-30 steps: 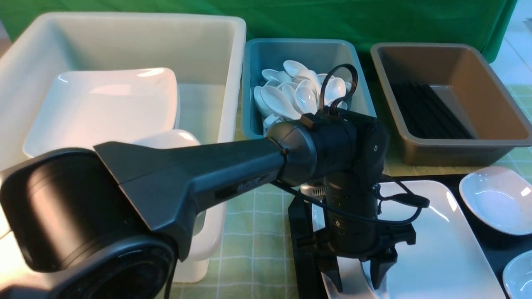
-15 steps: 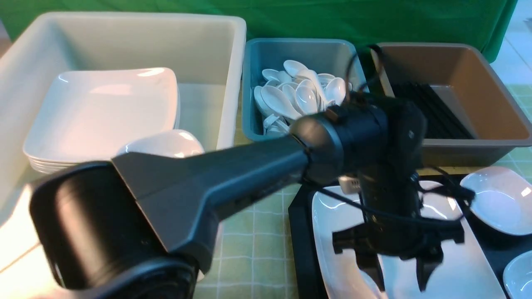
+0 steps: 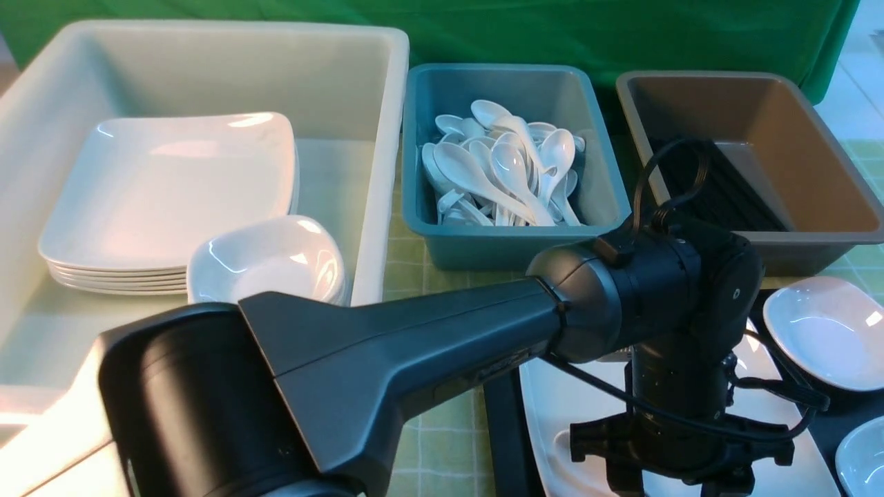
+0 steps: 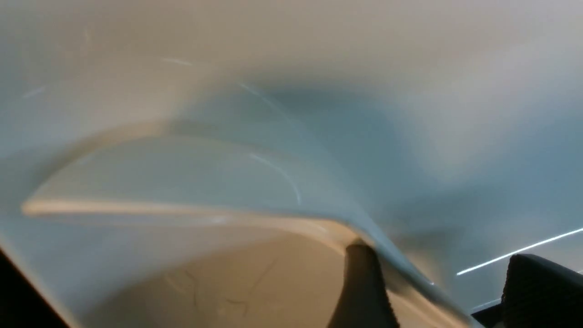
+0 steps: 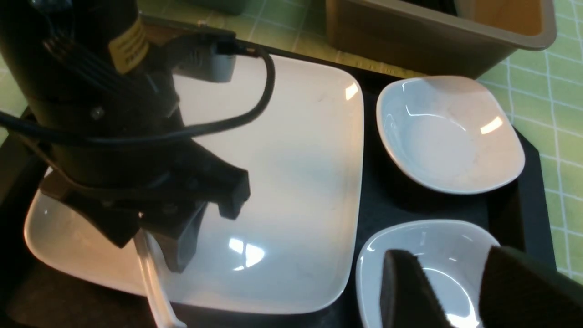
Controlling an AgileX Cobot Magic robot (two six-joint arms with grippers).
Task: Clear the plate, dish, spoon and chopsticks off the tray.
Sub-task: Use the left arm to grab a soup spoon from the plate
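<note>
L gripper (image 5: 150,253) down on plate (image 5: 296,182) in tray (image 5: 382,200) | jaws apart, astride spoon (image 5: 157,296) handle near the neck: looks set for a handle pinch, probably bound for teal tub (image 3: 601,172) | R gripper (image 5: 460,296) spread, empty, over small dish (image 5: 423,241), probably keeping out of L's way

The matte black left arm (image 3: 414,345) stretched across toward the right, wrist bent straight down, and its black two-fingered left gripper (image 5: 148,250) pointed downward, jaws parted. The right gripper (image 5: 455,296) (only its dark ridged fingertips (image 5: 405,291) showed) hung with them apart.
</note>
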